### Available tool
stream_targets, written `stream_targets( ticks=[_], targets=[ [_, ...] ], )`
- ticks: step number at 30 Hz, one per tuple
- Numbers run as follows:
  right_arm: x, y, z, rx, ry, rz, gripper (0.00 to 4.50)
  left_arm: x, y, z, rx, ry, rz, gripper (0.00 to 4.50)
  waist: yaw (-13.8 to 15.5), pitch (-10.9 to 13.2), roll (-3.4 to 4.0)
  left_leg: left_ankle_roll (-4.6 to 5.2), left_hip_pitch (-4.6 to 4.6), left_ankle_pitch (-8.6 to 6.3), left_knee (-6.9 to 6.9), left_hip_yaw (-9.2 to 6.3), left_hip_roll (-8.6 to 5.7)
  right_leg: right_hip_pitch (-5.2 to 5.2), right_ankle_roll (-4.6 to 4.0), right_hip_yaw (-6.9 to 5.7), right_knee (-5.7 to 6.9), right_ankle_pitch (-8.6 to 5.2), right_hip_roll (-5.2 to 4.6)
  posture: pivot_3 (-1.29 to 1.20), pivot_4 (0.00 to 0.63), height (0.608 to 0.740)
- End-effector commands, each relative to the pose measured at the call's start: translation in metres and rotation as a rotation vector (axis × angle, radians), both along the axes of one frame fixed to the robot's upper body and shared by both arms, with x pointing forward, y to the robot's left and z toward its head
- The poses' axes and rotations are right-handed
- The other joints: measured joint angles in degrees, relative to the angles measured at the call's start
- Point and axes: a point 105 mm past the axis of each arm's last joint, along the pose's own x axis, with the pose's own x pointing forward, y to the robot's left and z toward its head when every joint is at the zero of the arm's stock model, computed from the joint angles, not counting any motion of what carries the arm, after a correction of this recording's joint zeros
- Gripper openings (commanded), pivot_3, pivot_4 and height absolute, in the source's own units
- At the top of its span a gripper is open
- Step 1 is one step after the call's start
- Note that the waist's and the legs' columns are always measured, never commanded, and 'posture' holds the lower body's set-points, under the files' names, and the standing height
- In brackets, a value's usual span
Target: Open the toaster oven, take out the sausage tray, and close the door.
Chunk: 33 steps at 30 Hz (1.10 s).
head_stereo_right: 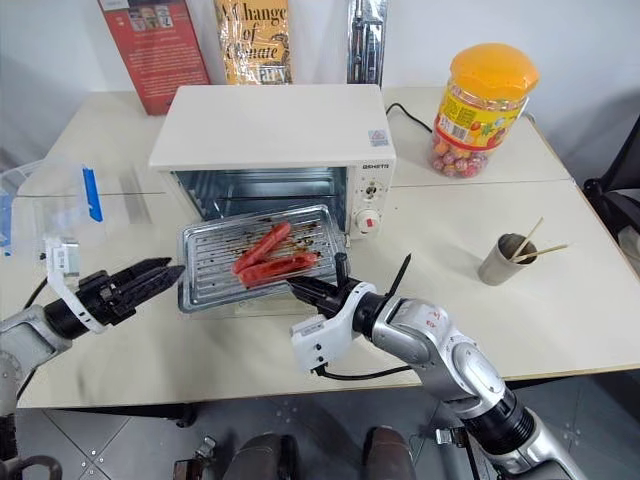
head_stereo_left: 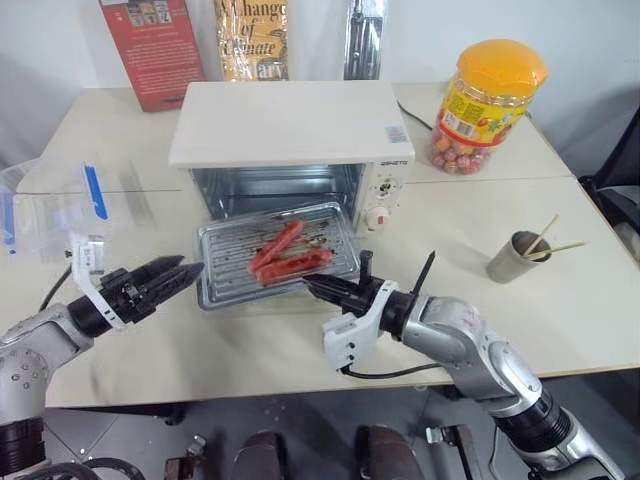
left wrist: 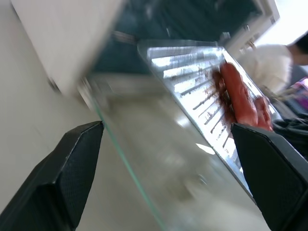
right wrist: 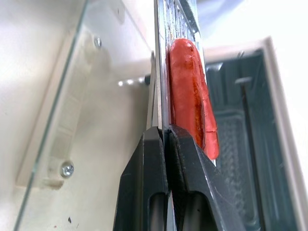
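The right gripper [head_stereo_left: 312, 285] has its jaws clamped on the near rim of the sausage tray [head_stereo_left: 277, 255], held over the lowered door [right wrist: 53, 120] before the toaster oven [head_stereo_left: 290, 125] at the desk's [head_stereo_left: 480, 320] middle. The left gripper [head_stereo_left: 185, 272] hangs with jaws spread beside the tray's left edge.

Cream-white boxy toaster oven [head_stereo_left: 290, 125] upper centre; ridged silver metal tray [head_stereo_left: 225, 262] with red sausages [head_stereo_left: 285, 255], perhaps brown-stained; orange-lidded candy jar [head_stereo_left: 487, 105] upper right.

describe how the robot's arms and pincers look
Both arms are silver-grey metal with rounded joint segments. Each wrist carries a white bracket and ends in a black two-fingered pincer, left and right. A black cable loops under the right wrist; the finger pads are finely textured.
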Motion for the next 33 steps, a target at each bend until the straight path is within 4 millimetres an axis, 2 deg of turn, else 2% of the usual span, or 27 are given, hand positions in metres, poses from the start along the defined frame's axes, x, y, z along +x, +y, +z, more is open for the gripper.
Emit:
stream_targets(
  ticks=[1,7,11,21,33],
  targets=[
    [-0.011,0.000,0.018,0.056,-0.056,0.067,0.02,-0.005,-0.012,0.010,-0.088,0.039,-0.043,4.50,0.1,0.0,0.01,0.01,0.04,0.00,0.00,0.02,0.00,0.03,0.00,0.03,0.00,0.00,0.00,0.00,0.150,0.740],
    [-0.017,-0.001,0.018,0.050,-0.053,0.140,0.02,0.000,-0.019,0.007,-0.196,0.161,-0.035,4.50,0.1,0.0,-0.02,0.00,0.08,0.00,0.03,-0.04,0.01,0.11,0.00,0.00,0.01,0.00,0.00,0.00,0.150,0.740],
    [-0.015,-0.004,0.019,0.047,-0.060,0.149,0.02,0.003,-0.021,0.009,-0.262,0.180,-0.008,4.50,0.1,0.0,-0.02,0.00,0.13,0.00,0.03,-0.04,0.01,0.15,0.00,0.01,0.01,0.00,0.00,0.00,0.150,0.740],
    [-0.010,-0.007,0.021,0.049,-0.057,0.158,0.00,-0.004,-0.035,0.002,-0.306,0.264,-0.031,3.02,0.1,0.0,-0.04,0.00,0.14,0.00,0.04,-0.06,0.01,0.17,0.00,0.02,0.00,0.00,0.00,0.00,0.150,0.740],
    [-0.013,-0.005,0.022,0.069,0.042,0.188,0.00,-0.006,-0.046,-0.007,-0.374,0.374,-0.005,1.33,0.1,0.0,-0.03,0.00,0.15,0.00,0.07,-0.06,0.01,0.21,-0.01,0.08,-0.03,0.00,0.00,0.00,0.150,0.740]
  ],
)
